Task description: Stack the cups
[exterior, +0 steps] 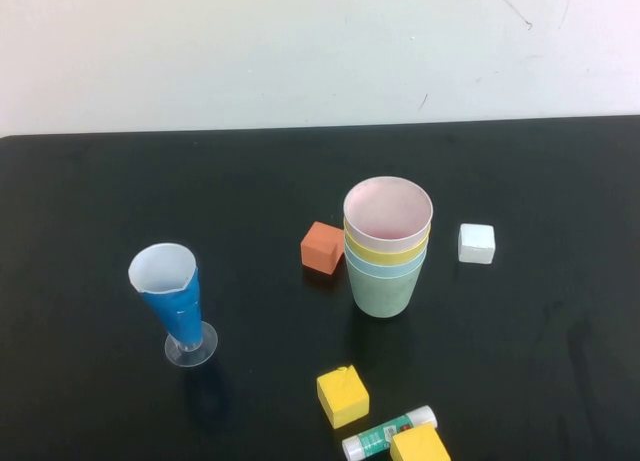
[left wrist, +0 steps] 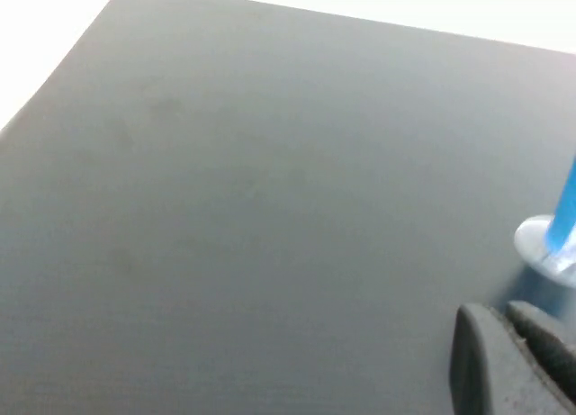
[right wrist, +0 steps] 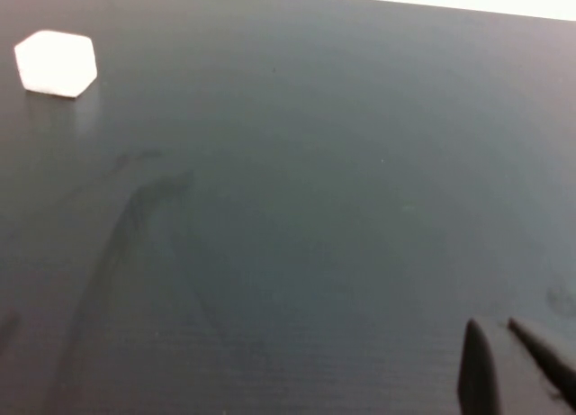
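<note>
Four tapered plastic cups stand nested in a single upright stack just right of centre on the black counter (exterior: 120, 201) in the high view: the sage green cup (exterior: 385, 294) at the bottom on the counter, the light blue cup (exterior: 386, 266) showing as a thin band above it, the yellow cup (exterior: 384, 248) next, and the pale pink cup (exterior: 388, 211) on top with its open mouth facing up. An orange block (exterior: 322, 247) sits just left of the stack, close but apart from it, and a white block (exterior: 477, 243) lies to the right, a little further off. At lower left of the frame a tall narrow blue-and-white cone glass (exterior: 171, 294) stands alone on its clear foot, leaning slightly, well apart from the stack. Along the lower edge, below the stack, a yellow block (exterior: 342, 395) rests beside a glue stick (exterior: 388, 432) with a green label, and a second yellow block (exterior: 419, 445) touches the stick at the frame's bottom. Neither arm reaches into the high view. The left pincer (left wrist: 508, 347) shows only at the lower right corner of the left wrist view, its dark fingers pressed together and holding nothing, above bare counter with the cone glass's foot near it. The right pincer (right wrist: 508, 361) appears likewise at the lower right corner of the right wrist view, closed and empty, with the white block far off at the upper left.
</note>
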`<move>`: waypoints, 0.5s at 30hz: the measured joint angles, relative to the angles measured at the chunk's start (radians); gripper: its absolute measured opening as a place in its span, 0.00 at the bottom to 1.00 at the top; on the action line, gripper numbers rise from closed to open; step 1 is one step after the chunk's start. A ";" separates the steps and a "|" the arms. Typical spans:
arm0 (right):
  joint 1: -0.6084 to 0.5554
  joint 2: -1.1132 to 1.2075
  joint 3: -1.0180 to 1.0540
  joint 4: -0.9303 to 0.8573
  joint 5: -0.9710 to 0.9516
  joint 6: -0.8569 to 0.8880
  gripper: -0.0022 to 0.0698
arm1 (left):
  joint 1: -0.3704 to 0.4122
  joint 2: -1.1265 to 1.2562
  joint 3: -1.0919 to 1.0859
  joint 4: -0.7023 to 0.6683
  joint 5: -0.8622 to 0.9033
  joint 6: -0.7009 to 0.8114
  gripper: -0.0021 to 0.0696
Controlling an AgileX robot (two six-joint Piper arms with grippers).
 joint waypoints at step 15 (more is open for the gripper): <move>0.000 0.000 0.000 0.000 0.000 0.000 0.03 | 0.033 -0.002 0.045 -0.060 -0.021 0.410 0.03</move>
